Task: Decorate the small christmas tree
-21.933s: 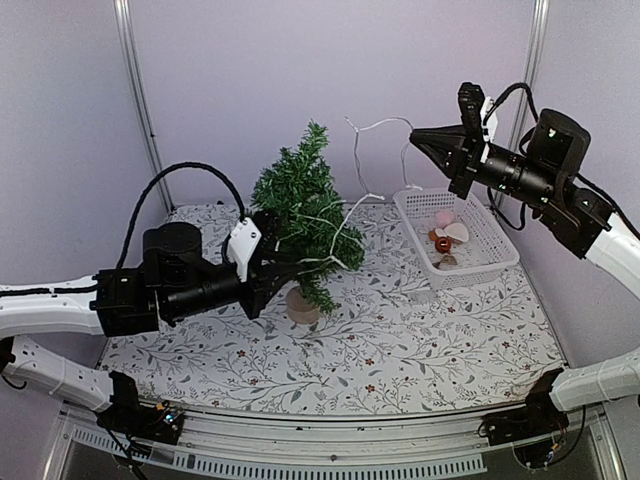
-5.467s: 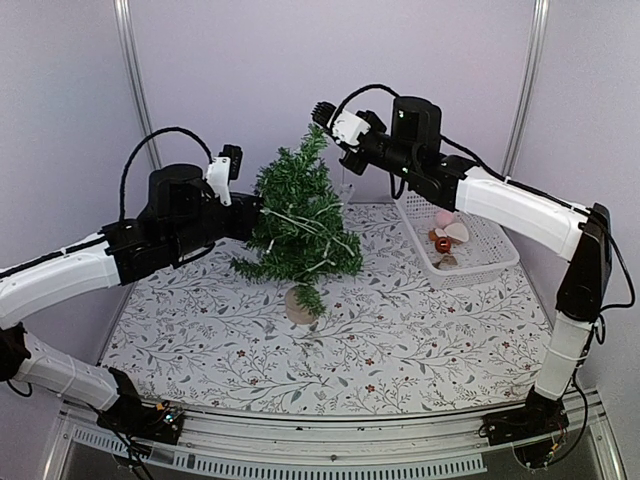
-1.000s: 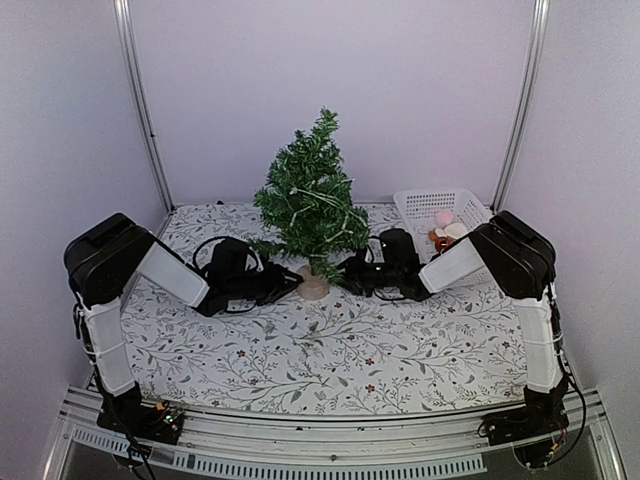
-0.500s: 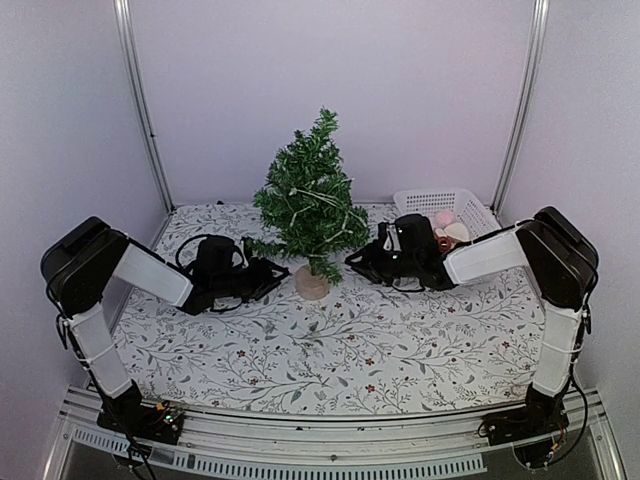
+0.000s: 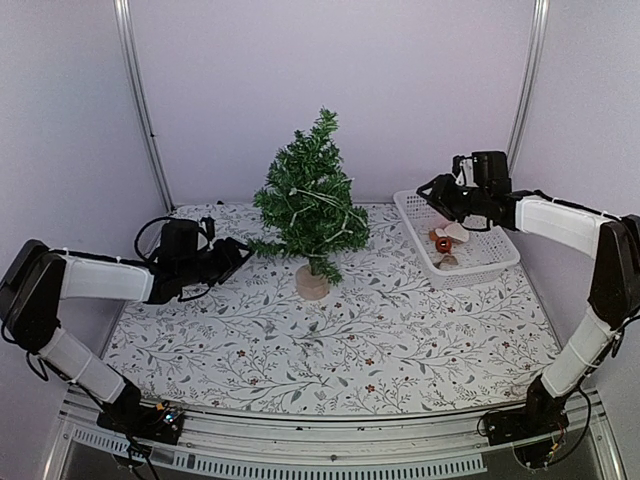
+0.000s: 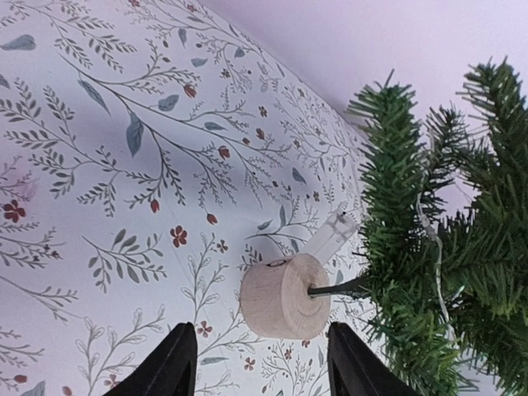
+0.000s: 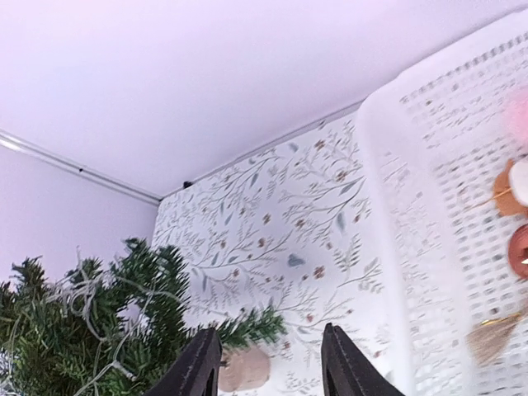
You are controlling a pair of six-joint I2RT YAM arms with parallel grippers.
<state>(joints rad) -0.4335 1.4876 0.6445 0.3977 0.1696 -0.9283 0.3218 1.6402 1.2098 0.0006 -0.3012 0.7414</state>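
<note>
Left pincer point(image 5: 238, 253) spread, empty, the small christmas tree point(image 5: 310, 215) just ahead, right pincer point(image 5: 428, 187) spread, well apart from it

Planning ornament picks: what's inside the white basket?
In the white basket: a red-brown ball, a pale ornament and a tan piece. The right arm covers the basket's far end, so anything there is hidden.
</note>
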